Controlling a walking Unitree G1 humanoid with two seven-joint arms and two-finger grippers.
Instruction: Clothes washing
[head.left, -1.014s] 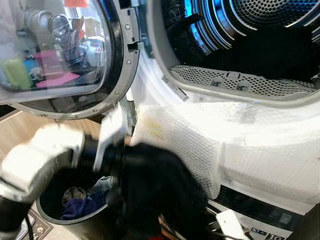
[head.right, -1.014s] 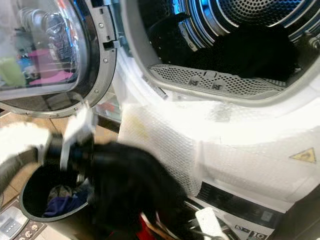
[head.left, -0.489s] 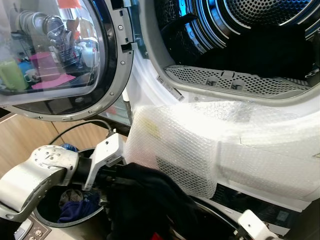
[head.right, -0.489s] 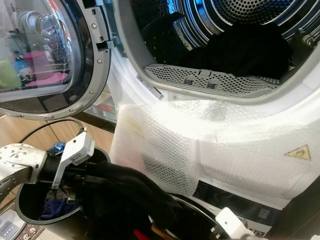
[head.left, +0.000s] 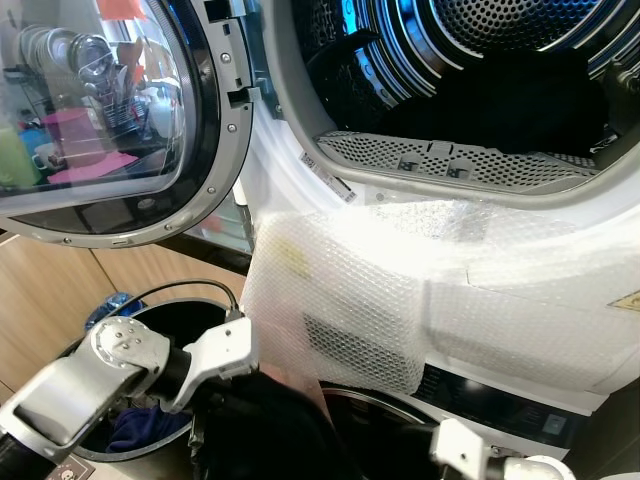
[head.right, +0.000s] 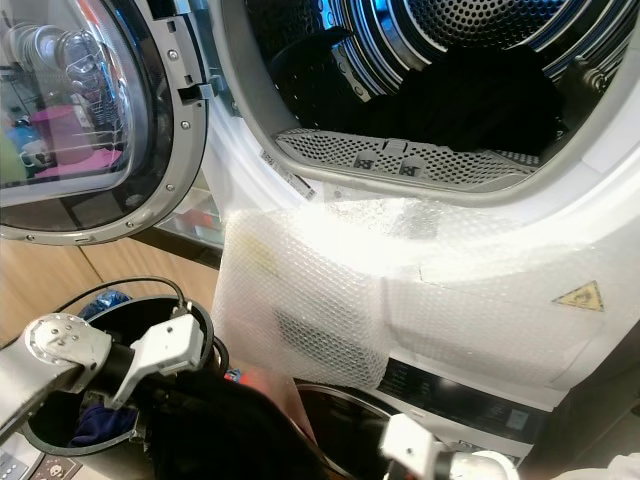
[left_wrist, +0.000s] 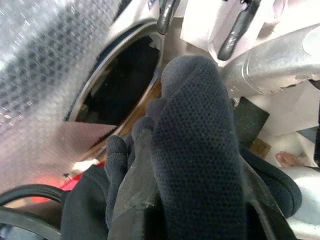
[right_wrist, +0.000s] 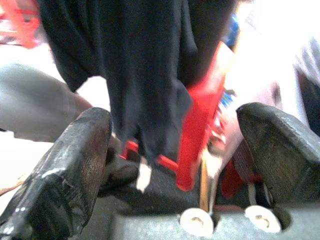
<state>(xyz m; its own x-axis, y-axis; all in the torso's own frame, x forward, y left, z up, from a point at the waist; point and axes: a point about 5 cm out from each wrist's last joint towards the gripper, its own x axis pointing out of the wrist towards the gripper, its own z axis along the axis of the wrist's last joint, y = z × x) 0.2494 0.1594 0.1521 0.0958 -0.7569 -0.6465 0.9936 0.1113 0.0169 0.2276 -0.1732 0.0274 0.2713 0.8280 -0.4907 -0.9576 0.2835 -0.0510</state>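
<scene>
left wrist view: left tool (left_wrist: 150, 200) grips knitted black garment (left_wrist: 195, 150).

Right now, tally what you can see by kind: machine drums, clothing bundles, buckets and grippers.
Machine drums: 2, upper drum, lower drum
Clothing bundles: 3, dark load, black garment, bucket clothes
Buckets: 1, black bucket
Grippers: 2, left gripper, right gripper
Total: 8

My left arm reaches low across my front, its gripper (left_wrist: 150, 200) clamped on a dark garment (left_wrist: 195, 150). My right gripper (right_wrist: 175, 150) hangs low, fingers spread wide.
</scene>
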